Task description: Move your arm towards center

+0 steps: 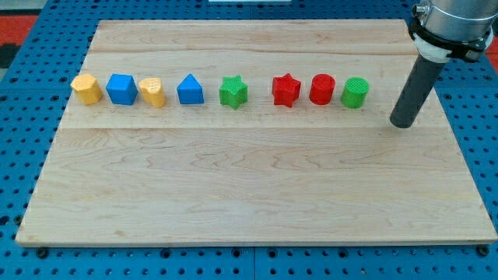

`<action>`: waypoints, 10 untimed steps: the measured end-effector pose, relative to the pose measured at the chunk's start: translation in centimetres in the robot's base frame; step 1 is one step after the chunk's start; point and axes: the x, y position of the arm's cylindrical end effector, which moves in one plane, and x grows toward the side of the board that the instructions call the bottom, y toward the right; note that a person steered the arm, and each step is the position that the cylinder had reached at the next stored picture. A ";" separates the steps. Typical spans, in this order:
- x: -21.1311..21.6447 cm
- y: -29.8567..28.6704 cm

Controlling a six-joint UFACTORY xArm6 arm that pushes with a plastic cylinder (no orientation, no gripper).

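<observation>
We see the wooden board (257,194) lying on a blue pegboard surface (23,117), and eight small blocks stand in a single row across its upper half. From the view's left they run: a yellow hexagonal block (86,89), a blue cube (121,89), a yellow block (153,92) whose shape we cannot quite make out, a blue triangular block (190,90), a green star (233,92), a red star (285,90), a red cylinder (321,89) and a green cylinder (355,92). The first three sit almost touching one another, while a slightly wider gap opens between the two stars near the middle of the row. Our arm ends in a plain dark rod with nothing to open or close, and it holds nothing. My tip (403,123) rests on the board at the view's right, just beside the green cylinder but apart from it, and a little lower in the view than the row. It sits close to the board's right edge, with only a narrow strip of wood between it and that edge. The board's centre lies to the view's left of the tip and below the line of blocks. The whole lower half of the board is bare wood, from the row down to the bottom edge, and a narrower band of bare wood runs between the row and the top edge.
</observation>
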 end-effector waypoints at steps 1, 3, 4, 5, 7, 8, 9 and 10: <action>0.5 0.0; 0.8 -0.6; 0.8 -2.7; 0.8 -6.5; 1.3 -17.7; 1.2 -23.3; -0.3 -23.3; -0.2 -23.4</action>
